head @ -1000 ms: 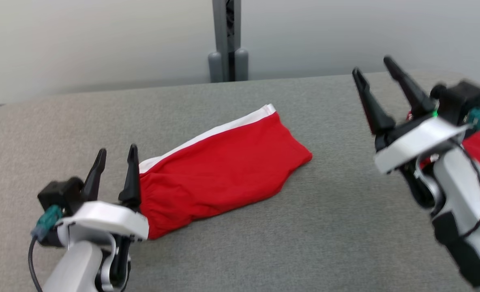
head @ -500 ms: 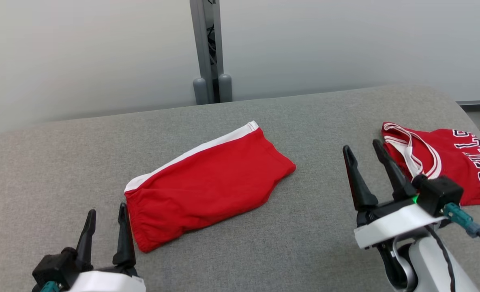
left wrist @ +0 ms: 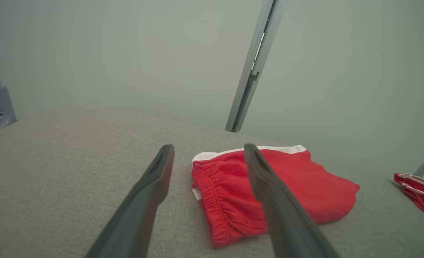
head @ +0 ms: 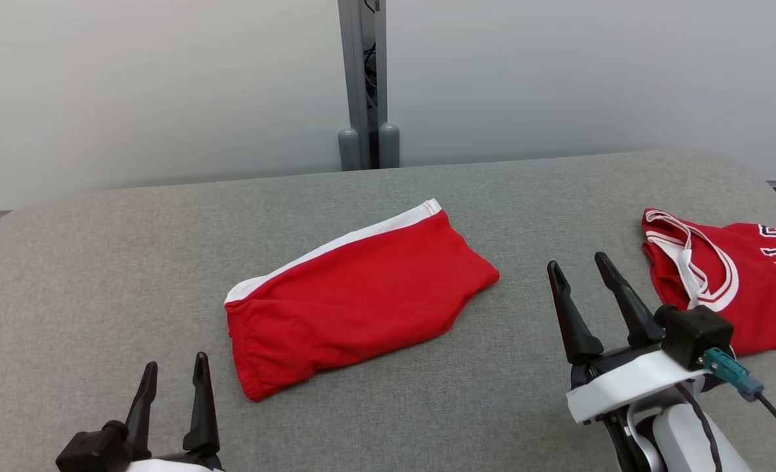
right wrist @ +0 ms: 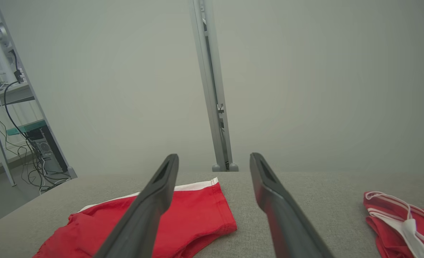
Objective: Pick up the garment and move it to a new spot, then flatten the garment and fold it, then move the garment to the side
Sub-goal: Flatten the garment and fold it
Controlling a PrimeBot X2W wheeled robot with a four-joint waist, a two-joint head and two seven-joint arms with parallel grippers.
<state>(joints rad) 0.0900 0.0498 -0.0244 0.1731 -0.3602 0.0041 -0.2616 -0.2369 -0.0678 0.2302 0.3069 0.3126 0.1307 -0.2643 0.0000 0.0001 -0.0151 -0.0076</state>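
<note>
Both empty, spread wide: left pincer (head: 175,362), right pincer (head: 577,261); best pinch all layers of shorts (head: 355,295) just ahead of left

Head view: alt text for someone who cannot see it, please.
Folded red shorts with a white stripe lie centred on the grey table. The left gripper and right gripper hover open and empty nearer the camera; a red jersey lies at far right.
</note>
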